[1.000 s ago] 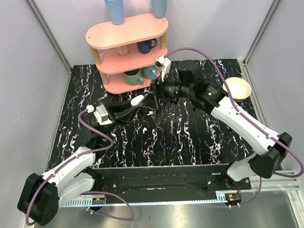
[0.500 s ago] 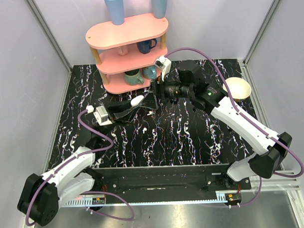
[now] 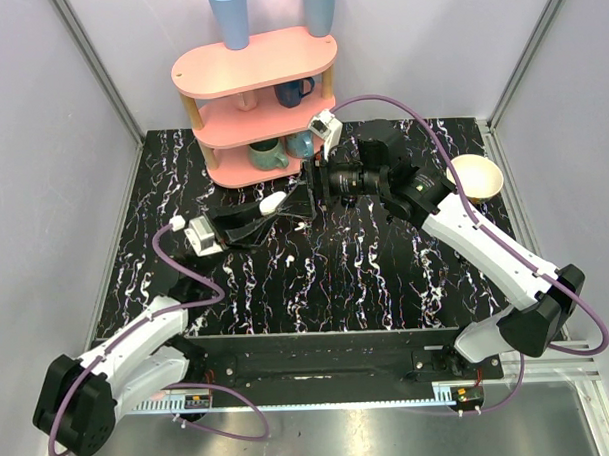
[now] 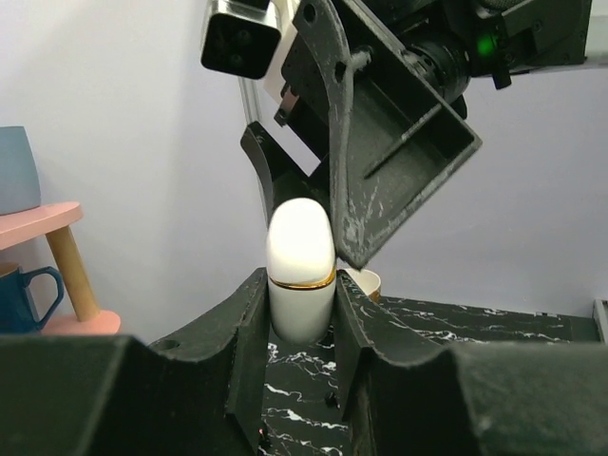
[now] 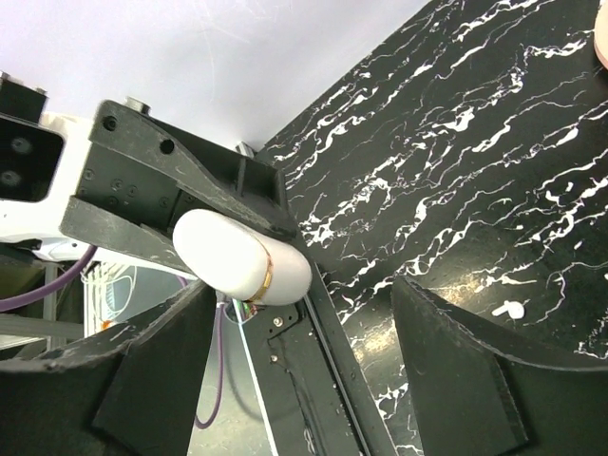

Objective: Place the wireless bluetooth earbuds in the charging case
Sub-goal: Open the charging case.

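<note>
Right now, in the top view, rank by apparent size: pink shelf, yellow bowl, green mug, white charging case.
1. pink shelf
2. yellow bowl
3. green mug, then white charging case: both partly hidden.

Charging case [image 4: 300, 252] lower half hidden between left end effector [image 4: 300, 309] fingers; one earbud [image 5: 509, 309] tiny, detail indistinct.

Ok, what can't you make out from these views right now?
- Second earbud: only one earbud shows, in the right wrist view. From above, both are lost among the white streaks of the table.
- Lower end of the charging case: left wrist view, hidden between the fingers of the left hand.
- Whether the right hand touches the case: top view, black fingers against black table.
</note>
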Action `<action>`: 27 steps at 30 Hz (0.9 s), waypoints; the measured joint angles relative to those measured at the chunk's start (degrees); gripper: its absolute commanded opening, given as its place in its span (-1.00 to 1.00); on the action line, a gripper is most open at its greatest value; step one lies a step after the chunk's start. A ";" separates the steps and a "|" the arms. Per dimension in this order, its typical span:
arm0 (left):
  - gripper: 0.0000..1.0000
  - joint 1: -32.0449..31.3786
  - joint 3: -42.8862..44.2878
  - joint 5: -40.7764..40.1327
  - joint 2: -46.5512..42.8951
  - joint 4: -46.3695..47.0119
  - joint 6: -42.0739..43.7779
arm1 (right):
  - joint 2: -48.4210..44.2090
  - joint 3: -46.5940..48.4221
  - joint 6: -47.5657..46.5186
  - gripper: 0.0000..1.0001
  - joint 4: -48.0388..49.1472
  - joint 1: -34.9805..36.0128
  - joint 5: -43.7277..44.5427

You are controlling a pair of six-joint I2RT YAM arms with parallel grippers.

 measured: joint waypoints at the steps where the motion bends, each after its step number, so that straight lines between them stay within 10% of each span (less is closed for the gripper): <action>1: -1.00 0.00 0.00 0.07 -0.15 -0.28 0.22 | 0.00 0.00 0.24 0.60 0.04 -0.02 -0.15; 27: -1.00 -1.53 -3.19 -0.48 -1.90 -2.10 0.11 | -0.35 -1.81 2.67 0.70 11.10 -2.03 -1.22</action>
